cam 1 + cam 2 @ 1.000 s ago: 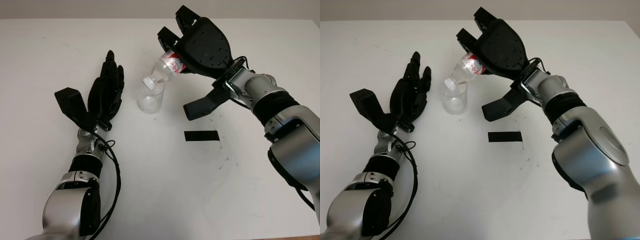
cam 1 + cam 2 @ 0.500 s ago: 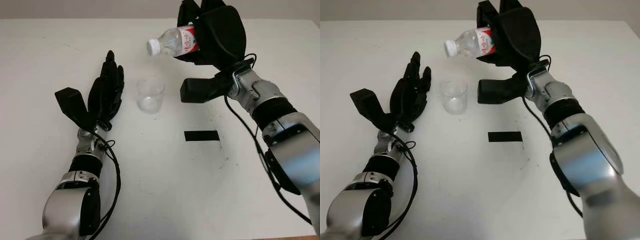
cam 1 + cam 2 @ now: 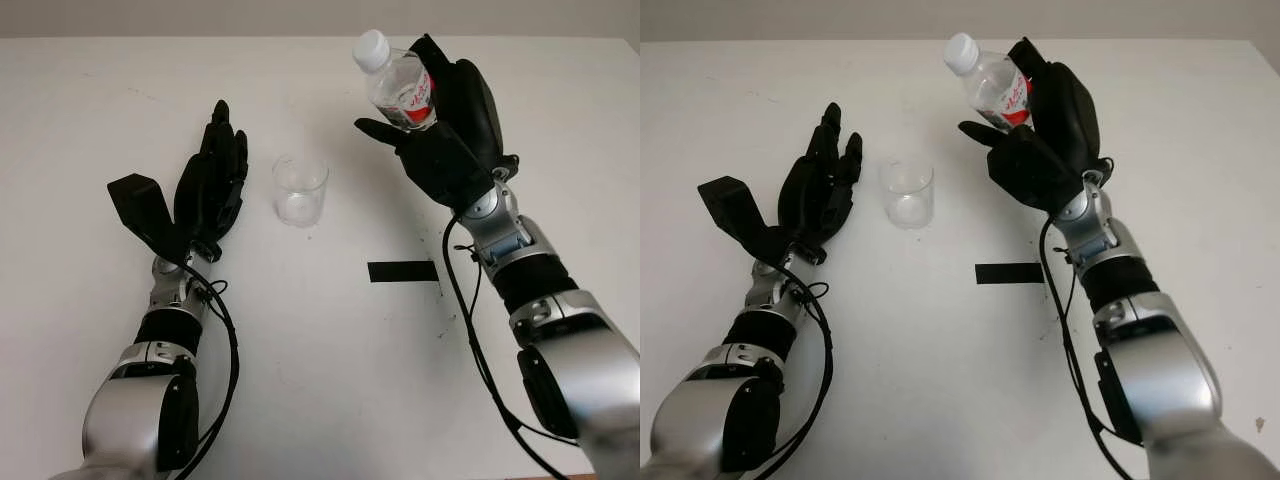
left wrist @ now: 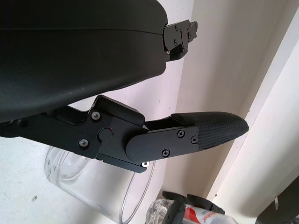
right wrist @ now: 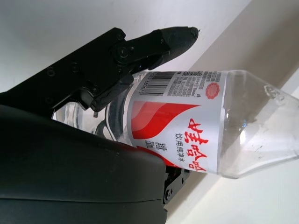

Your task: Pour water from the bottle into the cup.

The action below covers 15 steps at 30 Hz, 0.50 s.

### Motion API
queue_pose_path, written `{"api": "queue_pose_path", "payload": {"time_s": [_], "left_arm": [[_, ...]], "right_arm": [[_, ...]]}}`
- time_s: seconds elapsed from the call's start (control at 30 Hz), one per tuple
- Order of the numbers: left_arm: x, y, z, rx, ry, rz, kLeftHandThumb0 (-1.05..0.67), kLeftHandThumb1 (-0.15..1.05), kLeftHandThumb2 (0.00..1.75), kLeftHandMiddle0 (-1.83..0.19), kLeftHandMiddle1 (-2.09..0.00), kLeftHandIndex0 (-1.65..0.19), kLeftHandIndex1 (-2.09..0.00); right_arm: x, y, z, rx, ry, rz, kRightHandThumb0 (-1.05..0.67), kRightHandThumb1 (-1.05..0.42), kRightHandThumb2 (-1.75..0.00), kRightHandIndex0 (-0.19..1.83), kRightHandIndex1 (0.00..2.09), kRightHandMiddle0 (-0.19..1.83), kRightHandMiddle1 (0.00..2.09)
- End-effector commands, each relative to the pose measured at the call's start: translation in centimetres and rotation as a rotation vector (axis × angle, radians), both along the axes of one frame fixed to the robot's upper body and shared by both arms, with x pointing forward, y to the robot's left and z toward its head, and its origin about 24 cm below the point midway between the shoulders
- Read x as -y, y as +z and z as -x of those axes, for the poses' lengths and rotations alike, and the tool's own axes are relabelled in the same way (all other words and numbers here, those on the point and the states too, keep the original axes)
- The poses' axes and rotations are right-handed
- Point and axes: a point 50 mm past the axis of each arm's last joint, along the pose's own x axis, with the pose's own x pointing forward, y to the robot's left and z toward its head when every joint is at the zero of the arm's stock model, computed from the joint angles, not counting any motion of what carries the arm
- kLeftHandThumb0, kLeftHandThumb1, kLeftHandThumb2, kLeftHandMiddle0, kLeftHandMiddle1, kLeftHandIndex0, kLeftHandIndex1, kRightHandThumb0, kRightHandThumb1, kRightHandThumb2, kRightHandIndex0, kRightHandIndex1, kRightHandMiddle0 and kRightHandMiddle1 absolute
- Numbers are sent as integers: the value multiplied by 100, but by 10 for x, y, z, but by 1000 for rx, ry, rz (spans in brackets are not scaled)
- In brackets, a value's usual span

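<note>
Change: bottle swung from lying sideways above the cup to nearly upright, white cap on top.
Right hand: fingers wrapped around the bottle's labelled body, raised right of the cup.
Left hand: open, holding nothing, just left of the cup.
Cup: upright on the table.
Black tape strip: near-right of the cup.

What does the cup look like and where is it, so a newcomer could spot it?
On the white table, look between the two black hands: the open left hand and the right hand holding the bottle upright. The cup stands just beside the left hand, a short, clear, open-topped tumbler, unlike the capped, red-labelled bottle held aloft.
</note>
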Motion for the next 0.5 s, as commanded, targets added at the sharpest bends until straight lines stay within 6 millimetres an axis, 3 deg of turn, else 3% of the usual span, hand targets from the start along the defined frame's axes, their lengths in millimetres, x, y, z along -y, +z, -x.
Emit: {"api": "queue_pose_path", "payload": {"time_s": [0.0, 0.17, 0.47], "left_arm": [[0, -5, 1, -19, -9, -10, -83, 105, 58, 19, 0, 19, 0], [0, -6, 1, -29, -12, -4, -83, 105, 57, 19, 0, 19, 0], [1, -6, 1, -29, -10, -14, -82, 105, 61, 19, 0, 19, 0]], "right_arm": [[-2, 4, 5, -11, 38, -85, -41, -105, -41, 131, 209, 98, 209], [-5, 0, 18, -128, 153, -339, -41, -105, -42, 131, 209, 99, 209], [-5, -4, 44, -276, 192, -517, -44, -105, -43, 138, 209, 104, 209]]}}
